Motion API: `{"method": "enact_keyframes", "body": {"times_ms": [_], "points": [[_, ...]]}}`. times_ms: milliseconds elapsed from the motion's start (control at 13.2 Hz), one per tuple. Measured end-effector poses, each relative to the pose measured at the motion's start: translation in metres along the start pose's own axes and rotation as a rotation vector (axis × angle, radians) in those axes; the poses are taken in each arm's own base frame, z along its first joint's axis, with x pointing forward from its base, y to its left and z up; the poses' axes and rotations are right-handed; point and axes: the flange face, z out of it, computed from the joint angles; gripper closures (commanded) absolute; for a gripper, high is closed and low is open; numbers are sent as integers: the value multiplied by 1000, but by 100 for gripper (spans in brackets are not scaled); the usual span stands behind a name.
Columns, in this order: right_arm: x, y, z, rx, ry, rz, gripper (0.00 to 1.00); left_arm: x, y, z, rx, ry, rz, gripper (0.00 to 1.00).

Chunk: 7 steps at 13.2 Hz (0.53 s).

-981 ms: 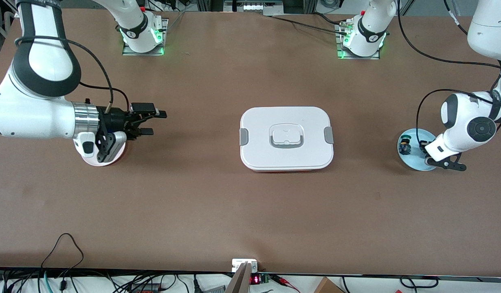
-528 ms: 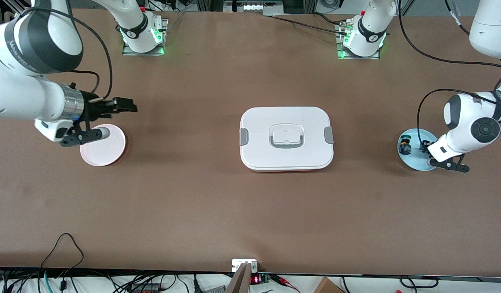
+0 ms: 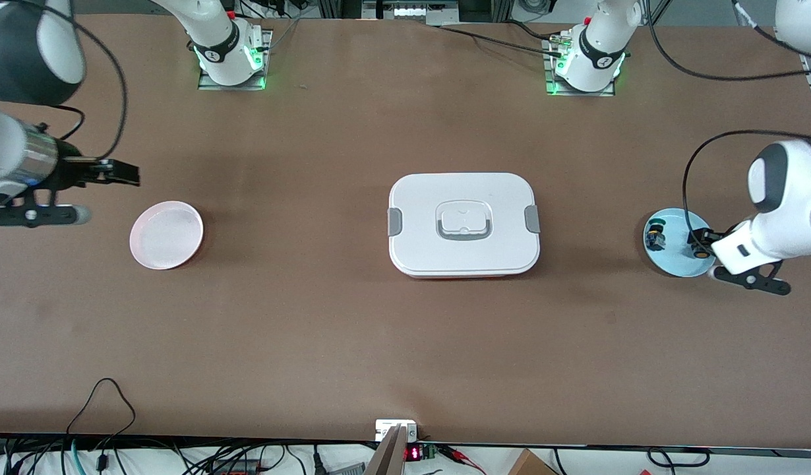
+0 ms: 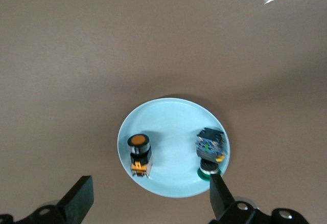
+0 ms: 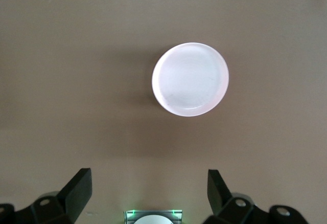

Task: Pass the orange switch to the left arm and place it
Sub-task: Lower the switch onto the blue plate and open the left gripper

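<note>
- the orange switch stands upright on the blue plate at the left arm's end of the table, well apart from the box at the table's middle.
- the left gripper hangs above the blue plate with its fingers spread wide and nothing between them.
- the right gripper hangs over bare table toward the right arm's end, just beside the pink plate; its fingers are also spread and empty.
- risk: a green switch lies tipped on the same plate, close to one left finger; a descent off-centre could clip it or pick the wrong part.
- risk: the orange switch is small, round-bodied and probably hard plastic; a grip on the curved barrel could let it twist or pop out.
- risk: the plate looks smooth and light; a sideways push from a finger could slide it.
- risk: the box sits directly between the two plates; a low straight carry or a low handover would strike its lid.
- materials: the box is white, rounded-rectangular, with grey side clasps and a recessed handle; the plates are round, shallow and glossy; the table is matte brown.
</note>
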Motion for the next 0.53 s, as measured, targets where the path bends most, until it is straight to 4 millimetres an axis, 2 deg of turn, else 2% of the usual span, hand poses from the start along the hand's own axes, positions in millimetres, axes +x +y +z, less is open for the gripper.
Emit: {"method": "enact_keyframes", "body": {"times_ms": [151,226,377,528], "points": [[0,42,-2,20,24,67,0,-16,12,-60,-14,21,-10,0],[0,55,-5,30,43,84,0,-24,20,-91,-19,28,-7,0],[-2,57,-13,44,76,80,0,-35,39,-146,-32,32,10,0],[-9,44,-26,45,103,58,0,-39,54,-183,-37,40,32,0]]}}
